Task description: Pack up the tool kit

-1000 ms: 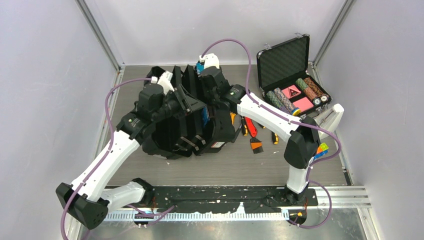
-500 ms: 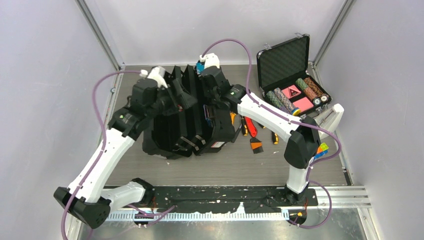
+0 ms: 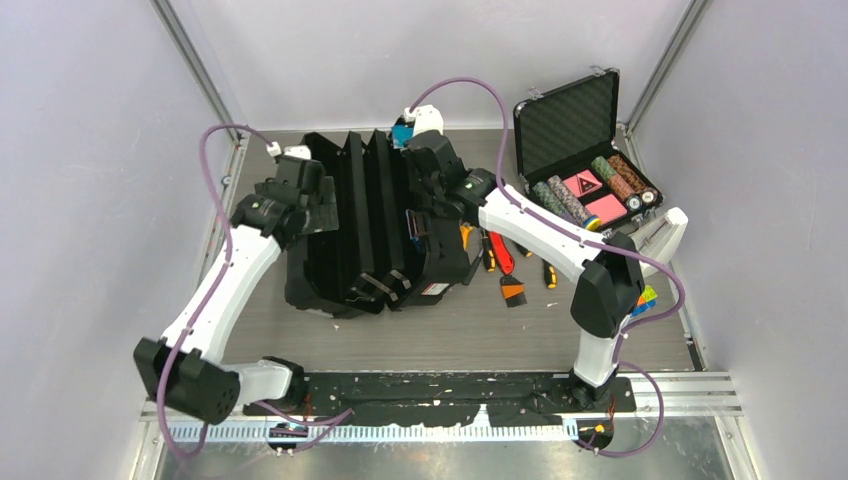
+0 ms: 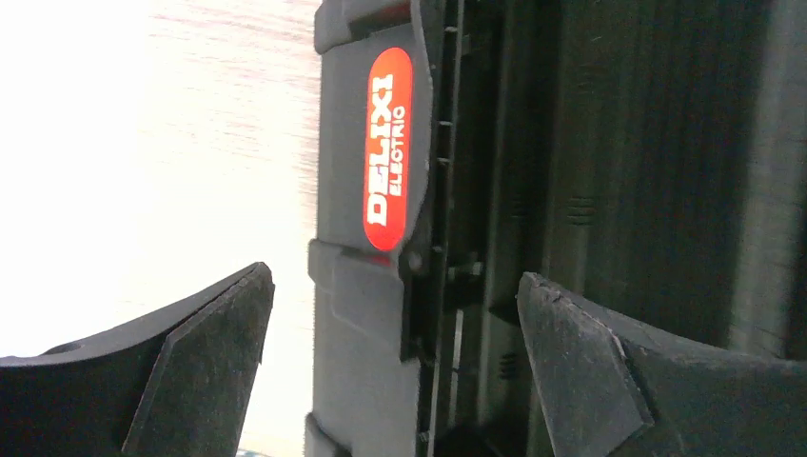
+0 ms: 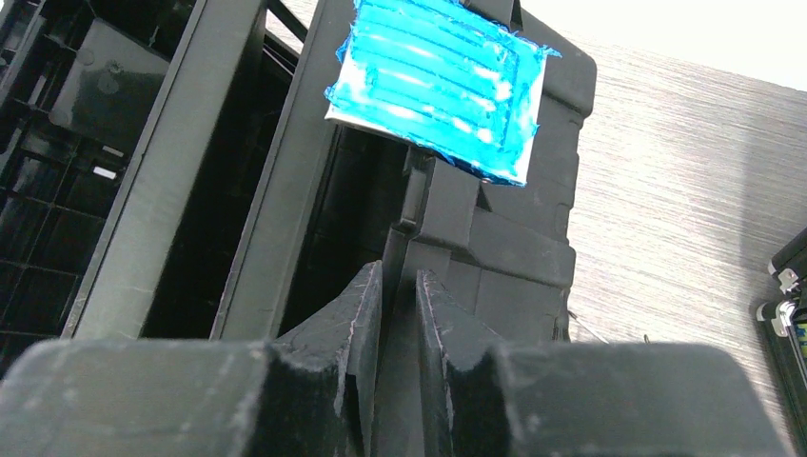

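Toolbox [image 3: 360,235] ahead of wide-apart left tool [image 4: 392,278], right tool [image 5: 398,278] clamped on its rim.

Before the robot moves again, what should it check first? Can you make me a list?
1. Is the toolbox open: ok.
2. Is the left gripper open and holding nothing: ok.
3. Is the right gripper pinching the toolbox edge: ok.
4. Are the hand tools inside the toolbox: not ok, they lie on the table beside it.
5. Is there free room inside the toolbox: cannot tell.
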`<state>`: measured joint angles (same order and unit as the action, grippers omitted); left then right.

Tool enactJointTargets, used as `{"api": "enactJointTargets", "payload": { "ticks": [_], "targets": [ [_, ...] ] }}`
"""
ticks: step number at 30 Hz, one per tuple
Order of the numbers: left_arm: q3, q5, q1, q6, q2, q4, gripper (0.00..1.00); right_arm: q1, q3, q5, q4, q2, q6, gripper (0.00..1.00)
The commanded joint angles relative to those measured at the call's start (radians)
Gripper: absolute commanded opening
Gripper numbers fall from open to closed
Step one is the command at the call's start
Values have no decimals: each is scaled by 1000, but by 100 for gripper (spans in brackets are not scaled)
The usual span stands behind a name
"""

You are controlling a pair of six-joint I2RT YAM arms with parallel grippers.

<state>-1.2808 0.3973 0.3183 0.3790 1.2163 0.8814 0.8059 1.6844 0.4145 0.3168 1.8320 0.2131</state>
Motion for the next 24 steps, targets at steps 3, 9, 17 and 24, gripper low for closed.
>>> {"api": "enactJointTargets", "payload": {
  "ticks": [3,9,17,24],
  "targets": [
    [-11,205,-8,-91,135,29,98,-9,-80,-89,158,48,28,24],
    [-44,303,-8,-116,252,45,84,-34,-110,-116,133,31,41,24],
    [-87,439,-39,-176,249,43,17,-73,-176,-198,81,-2,70,24],
    [-167,452,-147,-258,161,27,0,-93,-209,-257,38,-9,89,24]
  ]
}}
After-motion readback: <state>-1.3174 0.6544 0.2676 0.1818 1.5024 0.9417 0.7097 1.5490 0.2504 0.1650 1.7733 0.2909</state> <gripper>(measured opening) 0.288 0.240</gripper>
